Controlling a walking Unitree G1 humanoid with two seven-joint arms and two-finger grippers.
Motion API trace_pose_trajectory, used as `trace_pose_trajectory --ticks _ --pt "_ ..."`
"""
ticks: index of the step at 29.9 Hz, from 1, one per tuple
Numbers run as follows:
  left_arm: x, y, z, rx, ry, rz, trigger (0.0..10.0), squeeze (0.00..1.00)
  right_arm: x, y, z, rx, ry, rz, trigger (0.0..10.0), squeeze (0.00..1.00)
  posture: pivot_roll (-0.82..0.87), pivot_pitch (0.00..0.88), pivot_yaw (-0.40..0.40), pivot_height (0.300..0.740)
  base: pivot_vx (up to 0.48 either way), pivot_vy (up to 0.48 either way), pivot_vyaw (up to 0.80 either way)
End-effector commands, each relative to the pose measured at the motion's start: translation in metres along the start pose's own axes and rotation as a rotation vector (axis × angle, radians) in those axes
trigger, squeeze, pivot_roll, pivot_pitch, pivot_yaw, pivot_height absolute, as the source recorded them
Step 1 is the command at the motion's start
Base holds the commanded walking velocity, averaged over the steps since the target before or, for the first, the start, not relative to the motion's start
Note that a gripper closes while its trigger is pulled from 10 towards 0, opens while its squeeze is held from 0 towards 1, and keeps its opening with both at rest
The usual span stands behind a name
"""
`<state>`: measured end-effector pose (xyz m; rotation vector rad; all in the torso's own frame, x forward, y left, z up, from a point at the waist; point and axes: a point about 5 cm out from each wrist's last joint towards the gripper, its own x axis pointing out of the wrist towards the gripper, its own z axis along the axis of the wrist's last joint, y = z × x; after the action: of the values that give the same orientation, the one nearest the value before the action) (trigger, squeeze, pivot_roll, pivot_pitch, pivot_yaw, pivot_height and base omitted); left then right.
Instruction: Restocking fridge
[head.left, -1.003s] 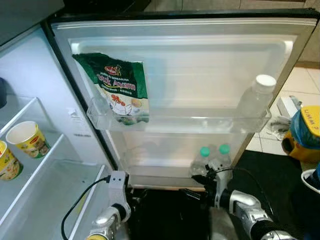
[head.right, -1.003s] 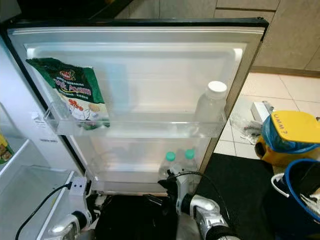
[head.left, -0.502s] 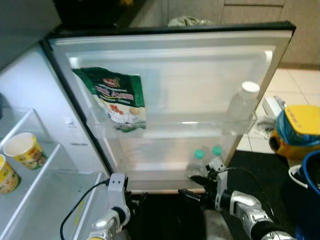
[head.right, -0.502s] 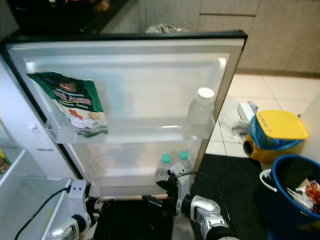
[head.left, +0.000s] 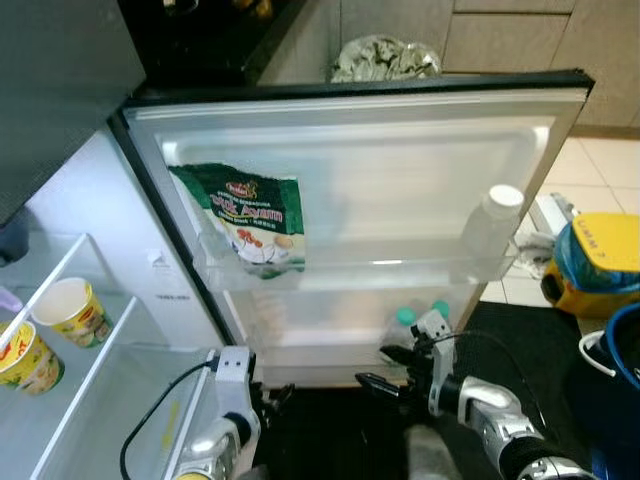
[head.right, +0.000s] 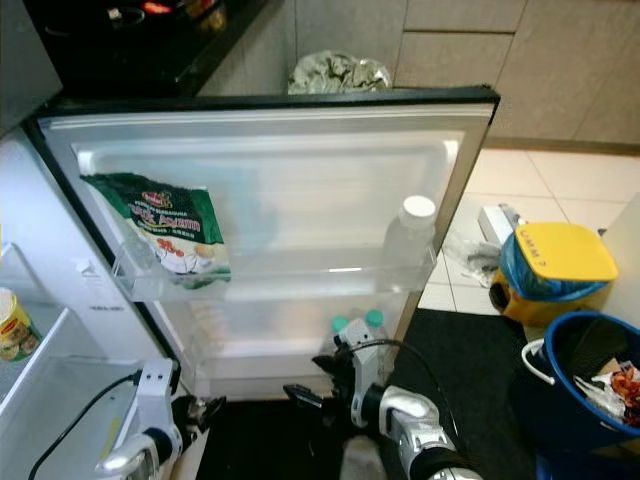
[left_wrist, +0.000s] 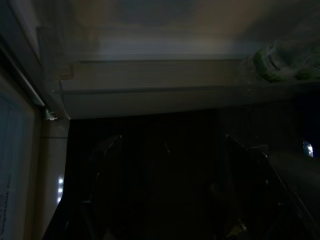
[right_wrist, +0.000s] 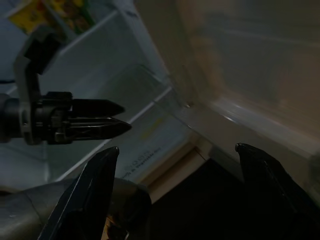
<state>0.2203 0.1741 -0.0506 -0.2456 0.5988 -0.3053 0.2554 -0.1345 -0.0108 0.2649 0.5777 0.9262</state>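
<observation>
Fridge door (head.left: 420, 170) open at 12 o'clock, packet (head.left: 250, 225) and bottle (head.left: 492, 222) shelved. Our right gripper (head.left: 385, 370) spread, empty; left gripper (right_wrist: 117, 117) also spread, empty. Low arms could bump door.

My arms (head.left: 500, 425) are brushed silver metal, my fingers (right_wrist: 97, 185) matt black plastic. The fridge door (head.left: 400, 170) is smooth white plastic with clear glossy shelves (head.left: 380, 275). The green packet (head.left: 250, 215) is shiny foil, the bottle (head.left: 490, 225) cloudy plastic, the cups (head.left: 70, 310) glossy printed paper.
</observation>
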Motion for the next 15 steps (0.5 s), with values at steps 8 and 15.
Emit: trace_pose_trajectory --ticks 8,15 --pt "-0.008 0.005 -0.014 -0.033 0.048 0.042 10.0 0.00 0.000 0.002 -0.003 0.008 0.006 0.020 10.0 0.00 -0.04 0.000 0.009 0.684 0.000 0.000 0.00" --pt "-0.015 0.007 -0.028 -0.038 0.103 0.057 10.0 0.00 -0.002 0.001 -0.010 0.011 0.034 -0.002 10.0 0.00 -0.04 0.000 0.011 0.709 0.000 0.000 0.00"
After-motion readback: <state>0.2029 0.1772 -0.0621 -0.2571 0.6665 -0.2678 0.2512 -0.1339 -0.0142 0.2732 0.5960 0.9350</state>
